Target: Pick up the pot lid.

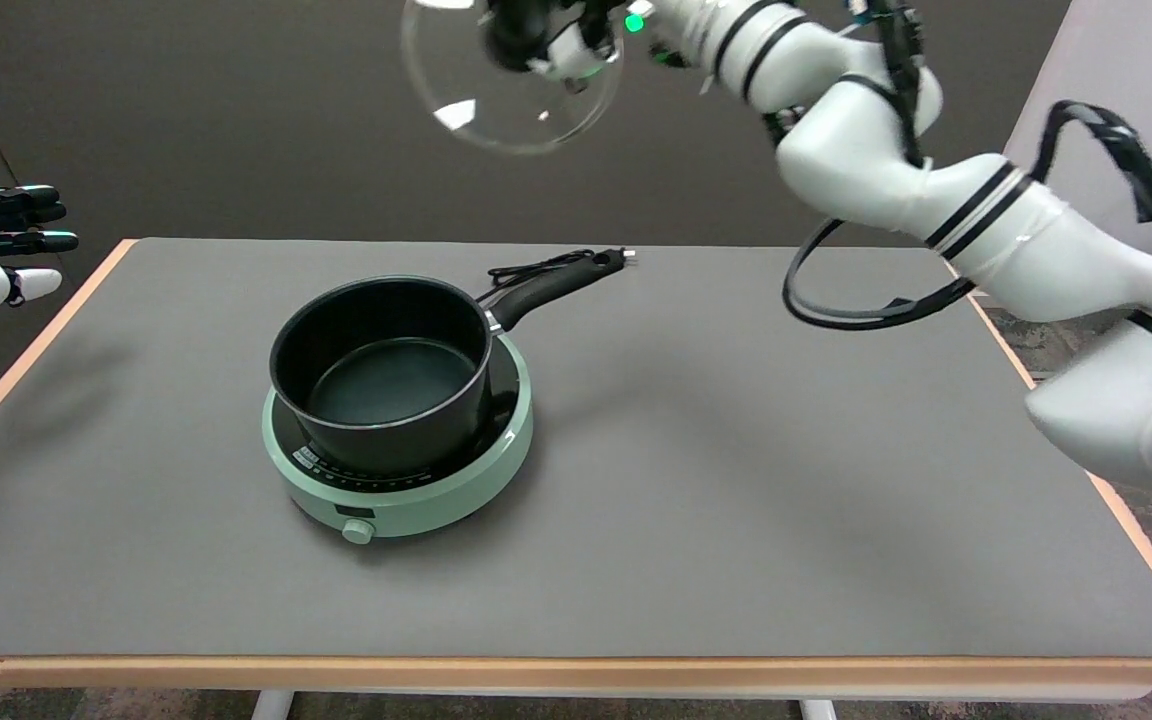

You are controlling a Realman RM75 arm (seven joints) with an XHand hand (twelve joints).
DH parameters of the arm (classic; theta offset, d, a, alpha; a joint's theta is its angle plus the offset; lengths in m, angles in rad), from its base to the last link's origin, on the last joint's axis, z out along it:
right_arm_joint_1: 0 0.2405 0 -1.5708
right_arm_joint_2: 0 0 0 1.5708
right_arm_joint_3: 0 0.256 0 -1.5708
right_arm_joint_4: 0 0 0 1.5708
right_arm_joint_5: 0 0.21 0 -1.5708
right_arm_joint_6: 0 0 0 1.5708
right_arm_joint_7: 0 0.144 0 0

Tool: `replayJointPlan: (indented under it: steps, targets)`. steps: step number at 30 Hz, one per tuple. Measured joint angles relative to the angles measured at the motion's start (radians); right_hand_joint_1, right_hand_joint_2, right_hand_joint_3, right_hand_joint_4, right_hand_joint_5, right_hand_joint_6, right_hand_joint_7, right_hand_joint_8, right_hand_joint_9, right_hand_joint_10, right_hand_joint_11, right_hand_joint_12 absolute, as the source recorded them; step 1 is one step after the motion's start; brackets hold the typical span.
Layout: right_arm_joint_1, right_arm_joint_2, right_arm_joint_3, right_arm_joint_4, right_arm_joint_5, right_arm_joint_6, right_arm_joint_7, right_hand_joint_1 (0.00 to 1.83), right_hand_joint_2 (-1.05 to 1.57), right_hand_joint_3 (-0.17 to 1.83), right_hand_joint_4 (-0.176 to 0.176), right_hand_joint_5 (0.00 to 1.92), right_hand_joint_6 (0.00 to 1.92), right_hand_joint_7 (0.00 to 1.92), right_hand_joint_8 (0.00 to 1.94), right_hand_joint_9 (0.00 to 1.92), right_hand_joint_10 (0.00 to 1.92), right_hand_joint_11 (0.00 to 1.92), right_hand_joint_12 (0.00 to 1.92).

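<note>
Although its fingers are blurred at the picture's top edge, the right hand appears to grip the glass pot lid by its knob, high above the open pot on the cooker, so the pickup looks done.

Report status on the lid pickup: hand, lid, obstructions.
Right hand holds the glass pot lid high in the air, up and behind the pot. Pot sits uncovered on the green cooker. Nothing in the way.
</note>
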Motion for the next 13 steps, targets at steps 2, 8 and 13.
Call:
replayJointPlan:
  steps: [2,8,13]
  targets:
    - [-0.013,0.013,0.04,-0.012,-0.015,0.001,0.0,1.38,0.75,0.75,0.176,0.72,1.27,0.97,1.26,0.87,1.43,0.76,1.03]
    - [-0.076,0.056,0.174,-0.053,-0.059,0.006,0.0,1.38,0.75,0.75,0.176,0.73,1.27,0.97,1.25,0.88,1.43,0.76,1.03]
    - [-0.154,0.093,0.289,-0.089,-0.09,0.006,-0.001,1.38,0.75,0.75,0.176,0.73,1.27,0.97,1.25,0.88,1.42,0.77,1.03]
